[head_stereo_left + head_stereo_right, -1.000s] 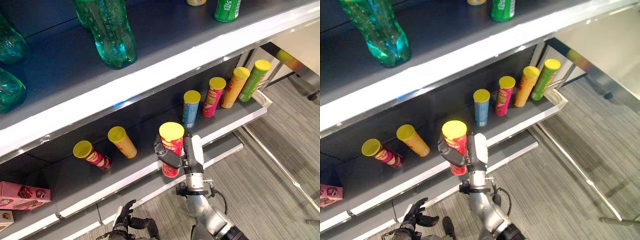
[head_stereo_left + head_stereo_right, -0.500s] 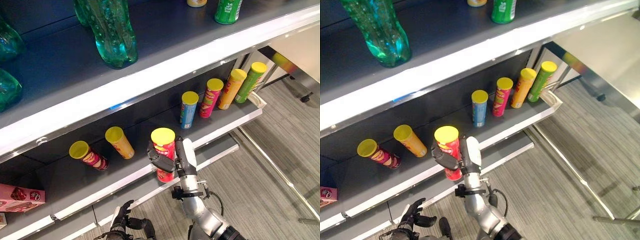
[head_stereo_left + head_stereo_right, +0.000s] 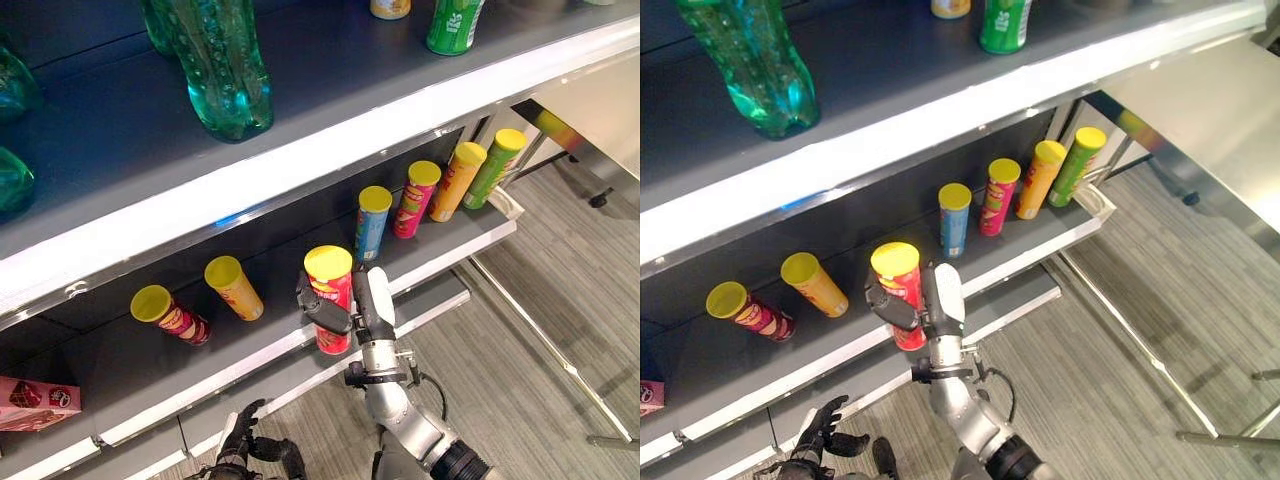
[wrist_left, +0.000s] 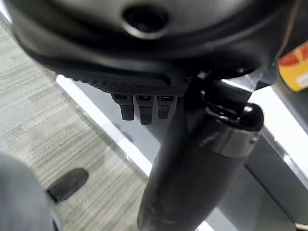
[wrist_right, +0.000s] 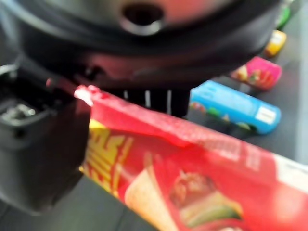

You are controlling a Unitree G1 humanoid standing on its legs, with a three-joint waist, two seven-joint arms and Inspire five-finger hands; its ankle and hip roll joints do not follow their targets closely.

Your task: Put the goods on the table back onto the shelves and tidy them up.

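The right hand (image 3: 365, 305) grips the red can (image 3: 331, 300) upright at the lower shelf (image 3: 250, 352)'s near edge; the left hand (image 3: 240, 455) hangs low, fingers relaxed.

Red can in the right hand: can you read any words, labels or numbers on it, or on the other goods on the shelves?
Red can, held in the right hand: print shows, too blurred to read.
Blue can: label too blurred to read.
Green can on the upper shelf: lettering too small to read.
Pink box: print too small to read.
No text is legible.
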